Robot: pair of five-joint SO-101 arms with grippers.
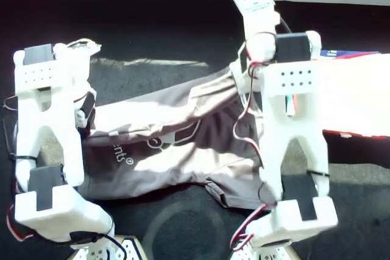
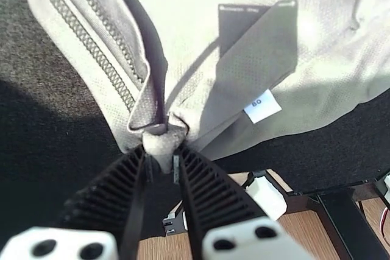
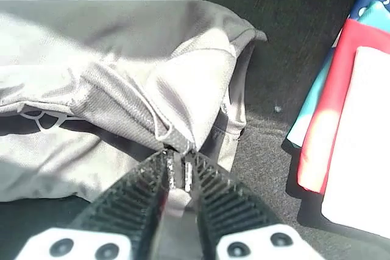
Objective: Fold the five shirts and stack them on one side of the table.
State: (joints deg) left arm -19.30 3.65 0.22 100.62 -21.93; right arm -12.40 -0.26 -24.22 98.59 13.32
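Grey shirt (image 1: 183, 150), rumpled — left gripper (image 2: 162, 158) pinching its edge, right gripper (image 3: 179, 165) pinching a fold

Both arms (image 1: 49, 132) are white plastic with black servos (image 1: 292, 45), red-and-white cables (image 1: 247, 114) and ribbed black fingers (image 2: 207, 187).

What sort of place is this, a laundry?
Probably a robotics test bench, not a laundry: two white arms with bare wiring, the left tool and right tool each pinching a grey shirt, on a black mat beside folded shirts.
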